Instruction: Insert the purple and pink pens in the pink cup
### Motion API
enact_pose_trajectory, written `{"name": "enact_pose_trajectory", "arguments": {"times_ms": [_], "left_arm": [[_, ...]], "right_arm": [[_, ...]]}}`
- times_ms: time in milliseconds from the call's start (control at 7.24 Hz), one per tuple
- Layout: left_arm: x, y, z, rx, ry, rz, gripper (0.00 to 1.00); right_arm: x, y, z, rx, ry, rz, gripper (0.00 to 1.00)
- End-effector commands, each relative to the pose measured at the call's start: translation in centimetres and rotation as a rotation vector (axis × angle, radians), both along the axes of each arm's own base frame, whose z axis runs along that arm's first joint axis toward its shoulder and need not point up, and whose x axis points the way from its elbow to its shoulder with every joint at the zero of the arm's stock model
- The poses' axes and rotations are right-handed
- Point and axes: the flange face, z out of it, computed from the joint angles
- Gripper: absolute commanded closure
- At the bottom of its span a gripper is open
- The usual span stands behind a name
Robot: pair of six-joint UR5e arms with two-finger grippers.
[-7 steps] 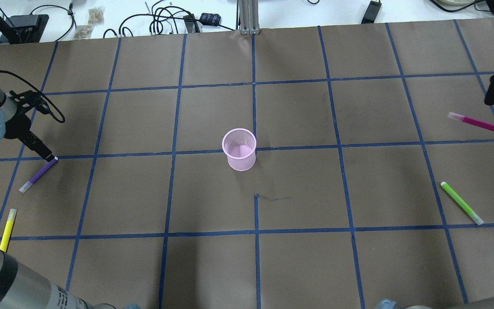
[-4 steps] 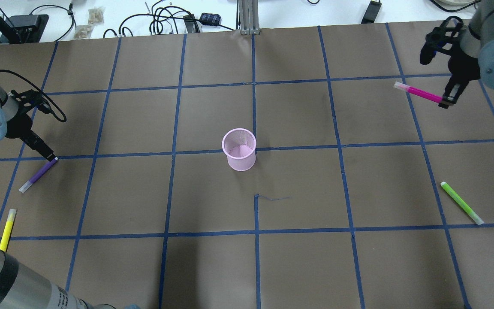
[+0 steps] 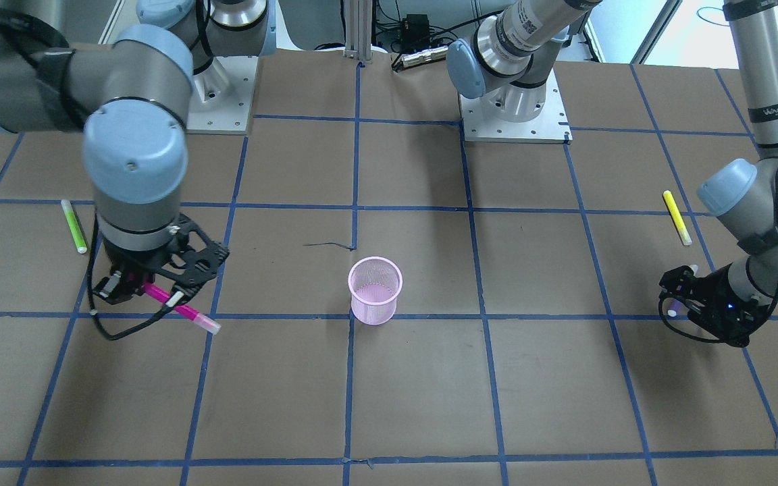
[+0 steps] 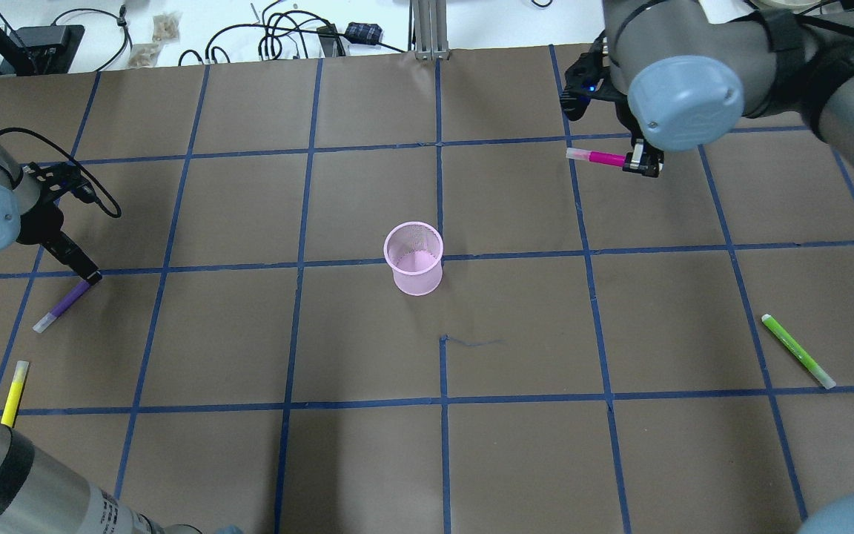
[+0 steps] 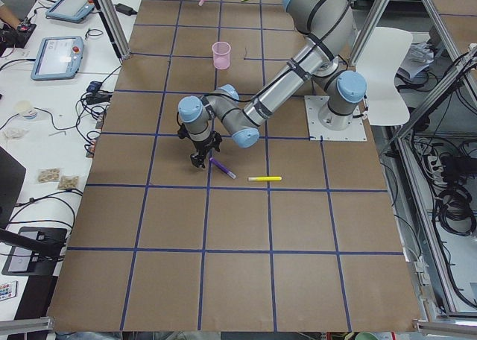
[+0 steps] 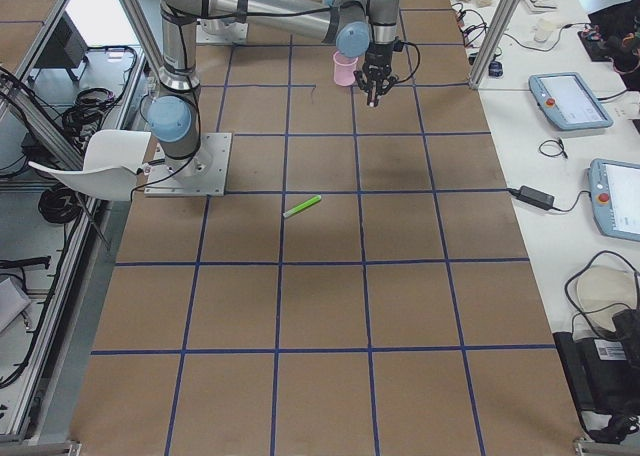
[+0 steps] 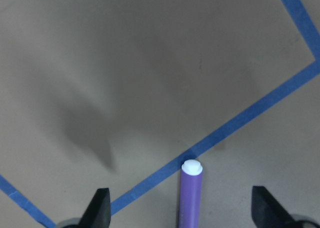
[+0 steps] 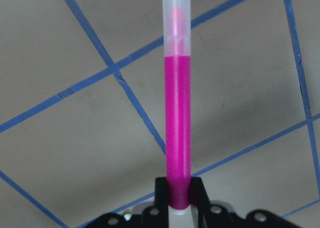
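Right gripper (image 4: 640, 163) clamped on pink pen (image 4: 596, 157), aloft at two o'clock of pink cup (image 4: 414, 259), presumably for carrying over; left gripper (image 4: 91, 277) spread astride purple pen (image 4: 64, 302), lying at nine o'clock, seemingly to pinch it.

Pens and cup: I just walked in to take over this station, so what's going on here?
The right gripper holds the pink pen by one end, in the air, not yet over the pink cup. The left gripper is low, its fingers open on either side of the purple pen, which lies on the table. The cup stands upright and looks empty. A yellow pen and a green pen lie aside.
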Motion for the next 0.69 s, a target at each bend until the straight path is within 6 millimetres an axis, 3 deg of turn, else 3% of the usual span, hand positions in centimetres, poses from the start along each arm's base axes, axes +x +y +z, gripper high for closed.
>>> {"name": "enact_pose_trajectory", "arguments": {"times_ms": [0, 276, 415, 553], "left_arm": [[-0.1, 0.1, -0.6, 0.010, 0.006, 0.005, 0.00], [-0.1, 0.2, -0.8, 0.014, 0.006, 0.004, 0.20], [-0.1, 0.2, -0.9, 0.015, 0.007, 0.001, 0.25], [-0.1, 0.1, -0.9, 0.015, 0.007, 0.001, 0.28]], "right_arm": [[9.0, 2.5, 2.1, 0.033, 0.074, 0.100, 1.00], [16.6, 3.5, 0.0, 0.035, 0.174, 0.121, 1.00], [19.2, 4.7, -1.1, 0.056, 0.219, 0.151, 1.00], [20.6, 5.8, -1.5, 0.069, 0.238, 0.173, 1.00]]}}
